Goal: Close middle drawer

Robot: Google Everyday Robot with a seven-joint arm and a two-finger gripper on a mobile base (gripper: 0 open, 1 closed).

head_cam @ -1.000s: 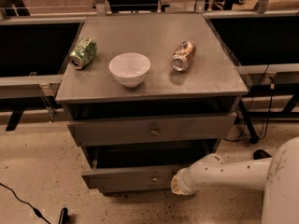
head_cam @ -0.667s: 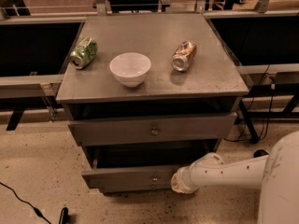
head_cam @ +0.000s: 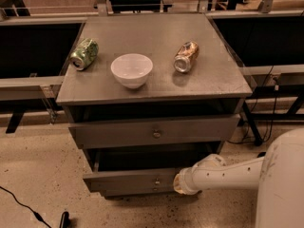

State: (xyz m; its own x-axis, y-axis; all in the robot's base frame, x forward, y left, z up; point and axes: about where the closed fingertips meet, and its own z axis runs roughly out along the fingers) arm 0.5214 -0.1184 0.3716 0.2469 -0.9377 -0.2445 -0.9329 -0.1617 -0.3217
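Left of tool [head_cam: 177, 184], middle drawer [head_cam: 126, 179] front

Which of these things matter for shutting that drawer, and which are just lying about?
For the job: middle drawer, pulled out; hand, at its front, right of the knob.
Lying about: green can, white bowl, brown can, all on the cabinet top.
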